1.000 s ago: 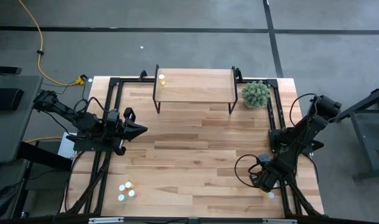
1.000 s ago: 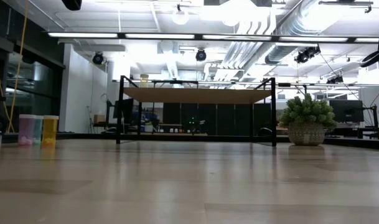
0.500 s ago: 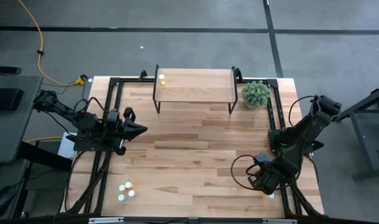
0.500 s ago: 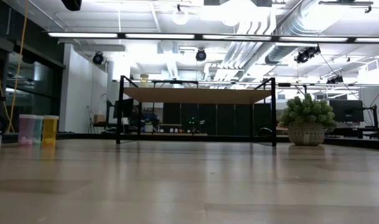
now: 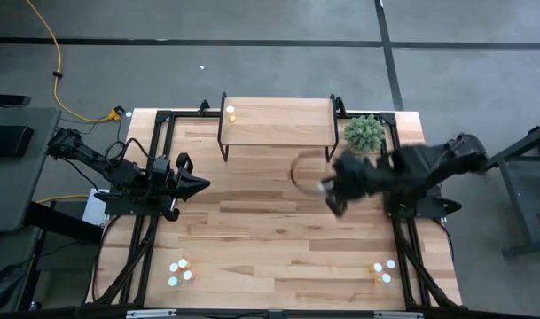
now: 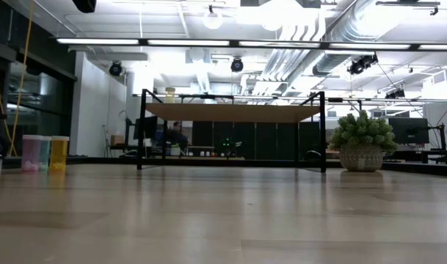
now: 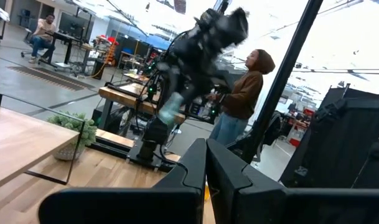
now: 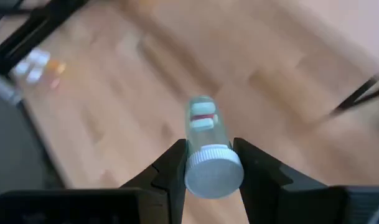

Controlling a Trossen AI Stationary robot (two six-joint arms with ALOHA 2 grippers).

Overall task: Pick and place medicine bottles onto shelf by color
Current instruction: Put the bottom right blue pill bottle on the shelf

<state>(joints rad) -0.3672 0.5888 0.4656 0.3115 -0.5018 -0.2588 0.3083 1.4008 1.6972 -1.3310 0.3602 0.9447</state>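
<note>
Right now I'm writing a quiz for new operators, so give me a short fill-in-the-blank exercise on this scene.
1. The right gripper holds a pale teal bottle with a ____ cap.
2. On the shelf stands ____ bottle, the yellow bottle.
3. The potted plant sits on the table beside the shelf's ____ end.
4. The left gripper is ____.

Missing words: white; one; right; shut

no readable text, labels, brands, numbers or signs anywhere
</note>
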